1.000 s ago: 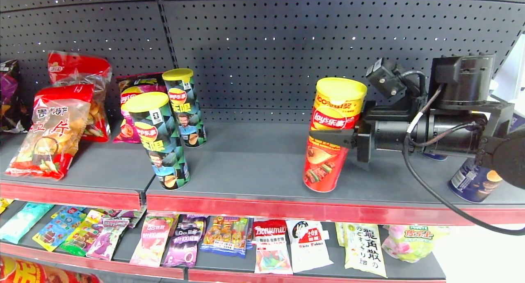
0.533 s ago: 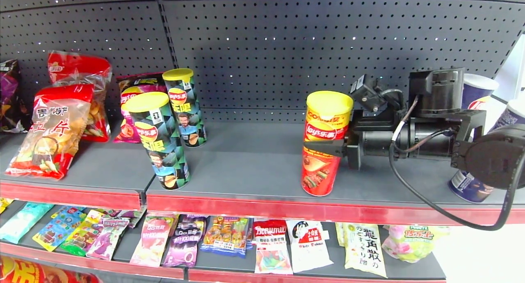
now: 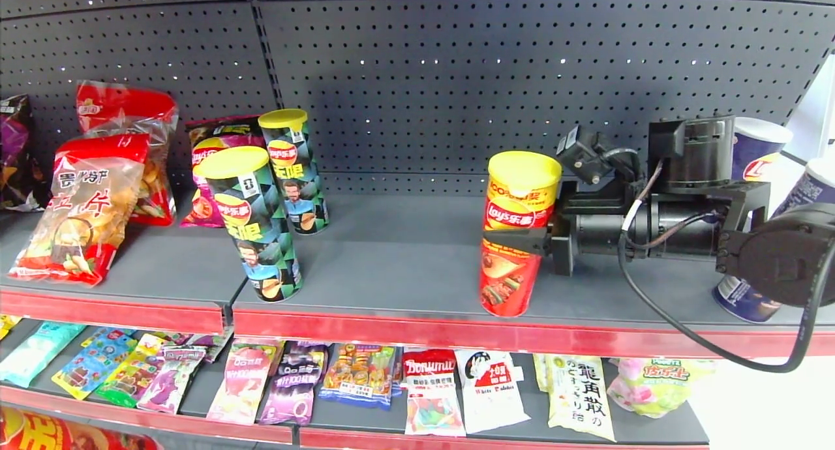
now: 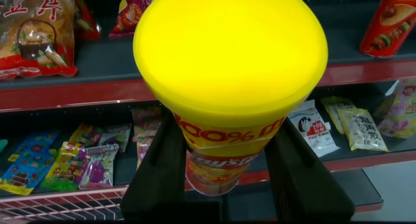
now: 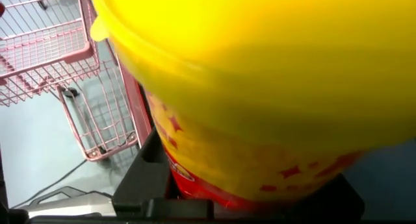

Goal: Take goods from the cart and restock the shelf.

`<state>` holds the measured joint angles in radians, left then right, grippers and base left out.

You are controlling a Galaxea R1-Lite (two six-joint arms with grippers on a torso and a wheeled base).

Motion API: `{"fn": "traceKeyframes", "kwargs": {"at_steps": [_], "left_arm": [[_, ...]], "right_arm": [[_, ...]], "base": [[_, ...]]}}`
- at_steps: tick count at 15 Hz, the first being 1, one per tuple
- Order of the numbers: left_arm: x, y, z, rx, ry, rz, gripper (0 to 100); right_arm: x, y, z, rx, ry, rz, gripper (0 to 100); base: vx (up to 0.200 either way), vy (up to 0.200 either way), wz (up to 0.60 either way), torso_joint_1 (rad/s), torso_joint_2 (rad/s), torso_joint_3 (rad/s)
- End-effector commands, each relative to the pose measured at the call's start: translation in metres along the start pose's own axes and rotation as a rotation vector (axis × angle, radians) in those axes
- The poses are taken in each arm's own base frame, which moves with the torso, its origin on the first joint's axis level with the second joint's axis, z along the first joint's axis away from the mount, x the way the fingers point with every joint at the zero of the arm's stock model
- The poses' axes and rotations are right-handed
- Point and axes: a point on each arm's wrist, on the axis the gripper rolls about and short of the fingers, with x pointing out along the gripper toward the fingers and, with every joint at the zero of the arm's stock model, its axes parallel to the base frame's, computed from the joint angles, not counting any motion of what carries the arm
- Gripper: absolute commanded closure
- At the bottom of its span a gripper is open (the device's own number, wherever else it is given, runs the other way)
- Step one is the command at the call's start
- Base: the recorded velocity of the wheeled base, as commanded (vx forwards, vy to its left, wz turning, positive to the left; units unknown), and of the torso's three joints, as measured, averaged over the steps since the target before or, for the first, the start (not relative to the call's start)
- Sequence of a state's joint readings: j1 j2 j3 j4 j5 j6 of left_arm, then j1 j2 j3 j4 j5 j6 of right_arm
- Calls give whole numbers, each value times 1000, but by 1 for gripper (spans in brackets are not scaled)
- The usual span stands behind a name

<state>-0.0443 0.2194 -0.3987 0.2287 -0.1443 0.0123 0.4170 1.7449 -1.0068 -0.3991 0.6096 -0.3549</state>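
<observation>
Yellow-lidded and red below, the red-and-yellow canister (image 3: 515,202) sits right of centre in the head view, at the front edge of the grey shelf (image 3: 404,261). The right claw (image 3: 522,233) is clamped across its middle from the right. Its base rests on the board.

The right wrist view shows that lid close up (image 5: 260,87) and a pink wire cart (image 5: 45,49) on a pale floor (image 5: 32,146) at upper left. The left wrist view shows the left claw (image 4: 231,178) clamped on a second canister (image 4: 231,55), in front of the shelves.

A dark pegboard (image 3: 424,78) backs the shelf. Two green-black canisters (image 3: 258,222) stand at centre left, with snack bags (image 3: 85,209) farther left. Blue canisters (image 3: 750,287) stand at the right edge, partly behind the right arm. Flat packets (image 3: 430,391) line the lower shelf (image 3: 665,430).
</observation>
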Motion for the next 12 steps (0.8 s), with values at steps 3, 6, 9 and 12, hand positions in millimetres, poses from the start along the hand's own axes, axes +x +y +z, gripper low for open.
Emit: {"fn": "traceKeyframes", "kwargs": {"at_steps": [3, 6, 9, 12], "left_arm": [[0, 0, 0, 0, 3, 0, 100], [0, 0, 0, 0, 3, 0, 100], [1, 0, 0, -1, 4, 0, 100], [0, 0, 0, 0, 3, 0, 100]], "right_arm": [[-2, 1, -5, 26, 15, 2, 100], [-1, 1, -5, 30, 14, 0, 0], [-7, 2, 0, 20, 4, -20, 0], [-31, 12, 2, 41, 21, -112, 0]], "base": [[0, 0, 0, 0, 0, 0], [0, 0, 0, 0, 0, 0], [0, 0, 0, 0, 0, 0], [0, 0, 0, 0, 0, 0]]}}
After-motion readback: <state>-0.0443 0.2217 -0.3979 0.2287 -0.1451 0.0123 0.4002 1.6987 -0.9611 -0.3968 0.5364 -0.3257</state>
